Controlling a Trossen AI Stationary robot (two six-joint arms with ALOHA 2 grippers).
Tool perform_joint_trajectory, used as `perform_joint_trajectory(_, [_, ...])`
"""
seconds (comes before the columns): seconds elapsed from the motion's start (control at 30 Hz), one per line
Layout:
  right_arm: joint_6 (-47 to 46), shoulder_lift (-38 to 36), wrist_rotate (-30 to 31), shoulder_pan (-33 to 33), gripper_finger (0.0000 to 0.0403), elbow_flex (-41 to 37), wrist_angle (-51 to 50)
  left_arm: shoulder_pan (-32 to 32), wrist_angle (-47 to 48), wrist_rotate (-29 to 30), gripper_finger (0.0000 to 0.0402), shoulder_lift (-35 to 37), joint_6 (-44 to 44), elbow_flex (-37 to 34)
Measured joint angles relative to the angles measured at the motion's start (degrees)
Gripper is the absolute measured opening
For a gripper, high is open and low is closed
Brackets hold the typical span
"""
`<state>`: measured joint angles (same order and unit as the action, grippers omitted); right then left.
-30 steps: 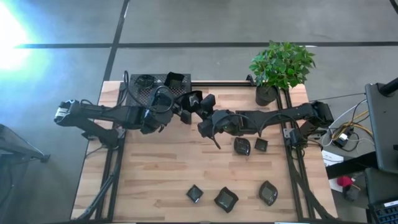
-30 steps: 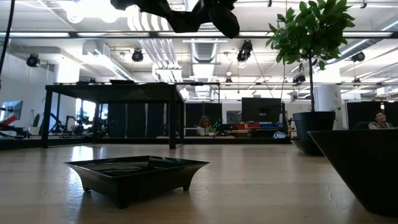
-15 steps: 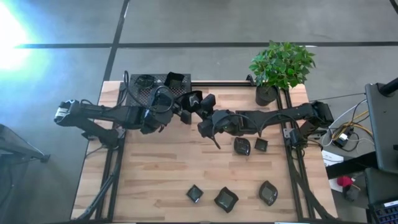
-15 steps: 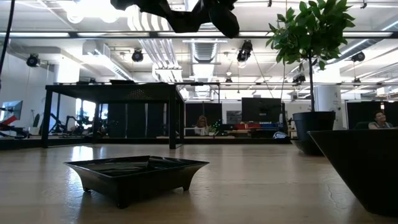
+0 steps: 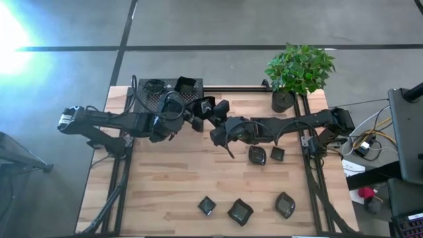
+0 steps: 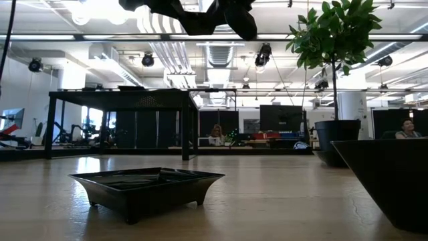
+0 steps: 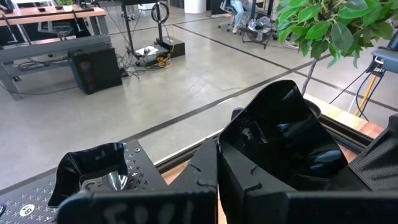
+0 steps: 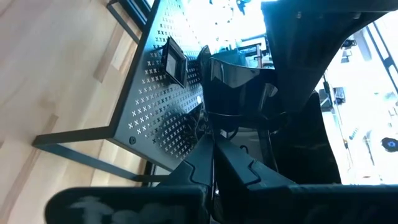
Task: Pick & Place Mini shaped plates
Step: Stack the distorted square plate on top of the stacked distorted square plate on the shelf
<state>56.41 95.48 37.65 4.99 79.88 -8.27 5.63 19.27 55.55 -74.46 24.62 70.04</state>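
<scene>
Wooden table point(image 5: 172, 178) in an open workshop. Both grippers meet mid-air over the far middle, both clenched on the same small black plate. Two plates sit on the perforated stand point(image 5: 155, 92) at far left. Two plates point(image 5: 258, 156) lie right of centre, three more point(image 5: 240, 211) near the front edge. Potted plant point(image 5: 297, 69) far right.
</scene>
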Motion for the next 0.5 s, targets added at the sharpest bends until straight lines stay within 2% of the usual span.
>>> perform_joint_trajectory(0.2, [1.37, 0.0, -0.03, 0.0, 0.0018, 0.0, 0.0, 0.02, 0.0, 0.0, 0.0, 0.0, 0.0, 0.0])
perform_joint_trajectory(0.5, [1.9, 0.0, 0.04, 0.04, 0.0077, -0.02, 0.07, 0.04, 0.02, -0.22, 0.0, -0.02, 0.0, 0.0])
